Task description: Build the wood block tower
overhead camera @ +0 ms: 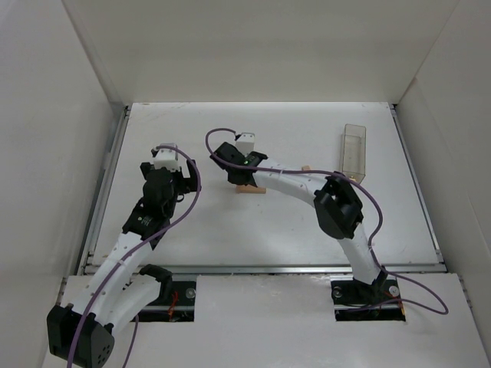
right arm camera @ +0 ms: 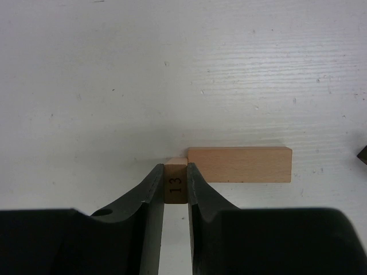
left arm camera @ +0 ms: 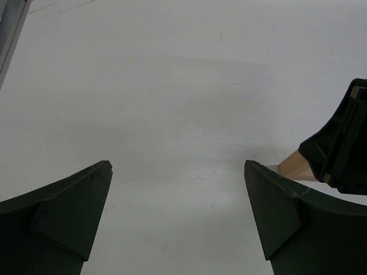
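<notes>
Wood block (right arm camera: 176,183) in R end effector (right arm camera: 176,172), by tan bar (right arm camera: 239,164).

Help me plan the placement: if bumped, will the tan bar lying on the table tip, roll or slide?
Likely slide: the tan bar lies flat along its length, so tipping seems unlikely. Its square edges should prevent rolling. Being small plain wood on a smooth white table, it may shift under a light nudge.

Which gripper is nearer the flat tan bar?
Right. The right gripper, shut on a numbered block, is at one end of the flat tan bar; the open left gripper is apart, to its left.
</notes>
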Action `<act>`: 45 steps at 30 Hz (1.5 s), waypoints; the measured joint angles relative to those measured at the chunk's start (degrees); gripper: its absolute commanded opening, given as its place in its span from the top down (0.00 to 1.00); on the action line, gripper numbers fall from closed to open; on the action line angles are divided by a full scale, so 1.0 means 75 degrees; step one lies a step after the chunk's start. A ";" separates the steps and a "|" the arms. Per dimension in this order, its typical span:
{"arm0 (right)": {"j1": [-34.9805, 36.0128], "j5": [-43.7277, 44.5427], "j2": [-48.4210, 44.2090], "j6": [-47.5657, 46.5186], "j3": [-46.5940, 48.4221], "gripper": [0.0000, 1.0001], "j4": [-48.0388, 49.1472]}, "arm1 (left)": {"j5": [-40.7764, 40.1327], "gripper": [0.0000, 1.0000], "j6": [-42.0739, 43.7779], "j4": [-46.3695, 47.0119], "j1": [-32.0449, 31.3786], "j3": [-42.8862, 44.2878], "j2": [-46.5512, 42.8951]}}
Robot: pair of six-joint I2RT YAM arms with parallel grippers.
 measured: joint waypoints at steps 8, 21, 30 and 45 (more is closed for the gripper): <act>0.0000 0.0064 0.0032 0.0026 0.0015 1.00 0.0003 | 0.0058 0.00 -0.0017 0.0000 0.0000 -0.0026 -0.0003; 0.0000 0.0149 0.0044 -0.0035 0.0023 1.00 0.0047 | 0.0082 0.00 -0.0020 0.0000 0.0000 -0.0029 0.0000; 0.0052 0.0376 0.0122 -0.0248 0.0026 1.00 0.0213 | 0.0114 0.00 -0.0020 0.0000 0.0000 -0.0052 -0.0067; 0.0187 0.0557 0.0195 -0.0396 0.0099 1.00 0.0207 | 0.0134 0.00 -0.0020 0.0000 0.0000 -0.0067 -0.0067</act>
